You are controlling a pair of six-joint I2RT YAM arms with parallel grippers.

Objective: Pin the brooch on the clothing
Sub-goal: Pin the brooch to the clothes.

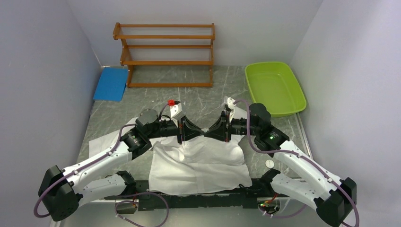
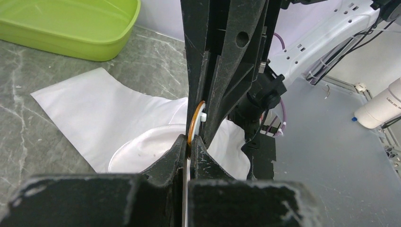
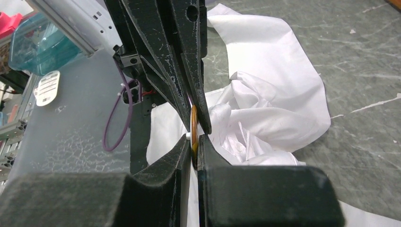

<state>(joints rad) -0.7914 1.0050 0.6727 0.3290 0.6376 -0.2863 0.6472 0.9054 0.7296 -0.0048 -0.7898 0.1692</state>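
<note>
The clothing, a white crumpled shirt (image 1: 198, 165), lies on the marble table in front of the arm bases. Both grippers meet nose to nose just above its upper edge. The brooch is a thin round disc with an orange rim (image 2: 191, 127) and a white back part, held upright between them. My left gripper (image 2: 191, 142) is shut on its lower rim, with shirt fabric (image 2: 118, 113) behind. My right gripper (image 3: 193, 139) is shut on the same brooch (image 3: 194, 120) from the opposite side, over bunched fabric (image 3: 265, 109). In the top view the left gripper (image 1: 200, 132) and right gripper (image 1: 209, 132) partly hide the brooch.
A lime green tub (image 1: 274, 87) sits at the back right, a wooden rack (image 1: 165, 54) at the back wall and a blue pad (image 1: 111, 82) at the back left. A small white disc (image 1: 269, 163) lies beside the right arm.
</note>
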